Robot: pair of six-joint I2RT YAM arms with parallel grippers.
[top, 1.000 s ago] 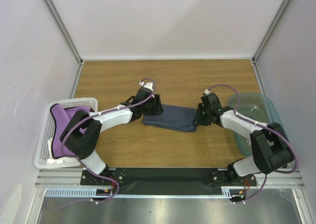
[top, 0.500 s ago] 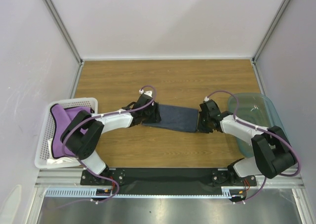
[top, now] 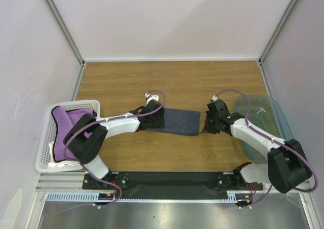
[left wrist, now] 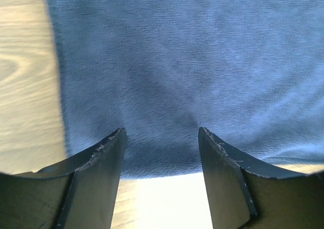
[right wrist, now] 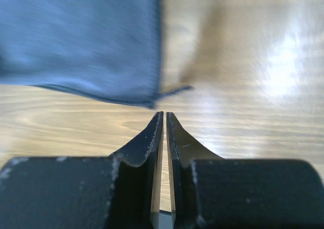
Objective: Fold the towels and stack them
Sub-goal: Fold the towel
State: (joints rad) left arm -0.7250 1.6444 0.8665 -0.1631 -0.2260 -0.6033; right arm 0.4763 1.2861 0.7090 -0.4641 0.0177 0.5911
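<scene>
Left end effector point(left wrist: 161, 133): spread wide, low over the left end of the navy towel point(left wrist: 177, 62), pinching nothing. Right end effector point(right wrist: 164, 115): pressed almost together with nothing between, just off the right corner of that towel, over bare bench point(right wrist: 253, 62). Lies flat near the middle of the bench, between both arms. At the left edge, in the white basket point(top: 44, 138), the purple towel point(top: 68, 122) on top of the white towel point(top: 52, 153). By the right edge, the teal bin point(top: 263, 112).
</scene>
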